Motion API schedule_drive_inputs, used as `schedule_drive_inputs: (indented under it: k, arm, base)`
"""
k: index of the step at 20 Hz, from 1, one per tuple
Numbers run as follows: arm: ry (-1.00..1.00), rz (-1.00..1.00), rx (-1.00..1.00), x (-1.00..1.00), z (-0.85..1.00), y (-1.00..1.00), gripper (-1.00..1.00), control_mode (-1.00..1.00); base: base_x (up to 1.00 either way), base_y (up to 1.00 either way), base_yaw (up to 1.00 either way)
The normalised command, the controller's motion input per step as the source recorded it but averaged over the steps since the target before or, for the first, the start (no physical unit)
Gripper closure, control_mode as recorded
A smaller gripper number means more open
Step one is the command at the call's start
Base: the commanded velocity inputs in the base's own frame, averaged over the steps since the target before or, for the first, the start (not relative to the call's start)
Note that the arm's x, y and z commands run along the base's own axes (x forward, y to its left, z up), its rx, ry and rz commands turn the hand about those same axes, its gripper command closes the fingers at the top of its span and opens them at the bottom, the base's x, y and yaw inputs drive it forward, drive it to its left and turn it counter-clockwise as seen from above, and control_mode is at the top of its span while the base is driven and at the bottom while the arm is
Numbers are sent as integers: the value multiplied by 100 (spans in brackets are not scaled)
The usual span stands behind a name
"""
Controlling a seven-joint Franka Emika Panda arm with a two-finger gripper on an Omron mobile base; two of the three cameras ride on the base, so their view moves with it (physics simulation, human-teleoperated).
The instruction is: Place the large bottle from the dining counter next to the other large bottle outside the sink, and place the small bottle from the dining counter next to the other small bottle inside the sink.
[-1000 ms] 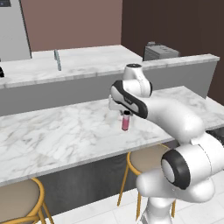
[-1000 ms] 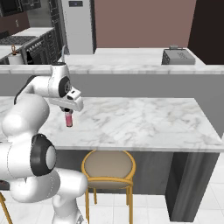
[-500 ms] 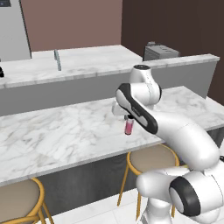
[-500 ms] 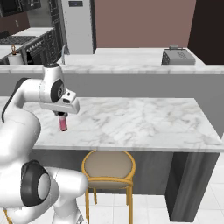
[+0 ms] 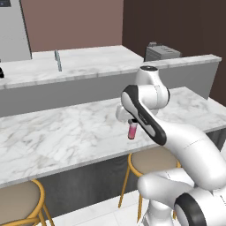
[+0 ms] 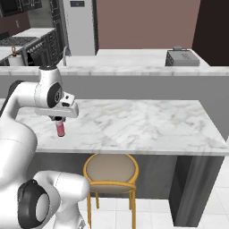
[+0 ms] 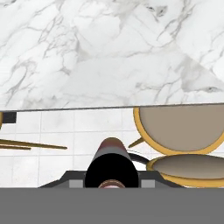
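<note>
Bottle time: the gripper (image 5: 131, 124) is pinching the small bottle (image 5: 131, 131) by its top, and the little pink thing hangs straight down from it. It is lifted off the dining counter (image 5: 66, 132) and hangs in the air near the counter's front edge, with a round stool (image 6: 111, 169) below on the floor side. From the right base view the bottle (image 6: 59, 129) looks held above the white marble, touching nothing. In the hand view I see the dark cap end of the bottle (image 7: 111, 162) right between the finger tips, with the counter edge and the stool seat past it. I think the step now is carrying, because the bottle must go into the sink with the other small one. A thin tap (image 5: 57, 60) stands on the far counter (image 5: 88, 62), so the sink is likely over there, but I cannot see the basin from here. To do this well, the arm should keep the squeeze firm and keep the bottle upright. It should go slowly, because a small bottle held only by its top could swing or slip out. It should also stay high enough to clear the raised ledge (image 6: 134, 71) between the two counters.
</note>
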Motion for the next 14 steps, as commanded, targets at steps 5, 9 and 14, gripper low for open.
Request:
schedule_drive_inputs:
  k: [5, 9, 14]
  arm:
    - [0, 6, 0, -4, 3, 0, 100, -100]
    - [0, 0, 0, 0, 4, 0, 100, -100]
    - [0, 0, 0, 0, 0, 0, 100, -100]
  base:
    - [0, 0, 0]
    - [0, 0, 0]
    - [0, 0, 0]
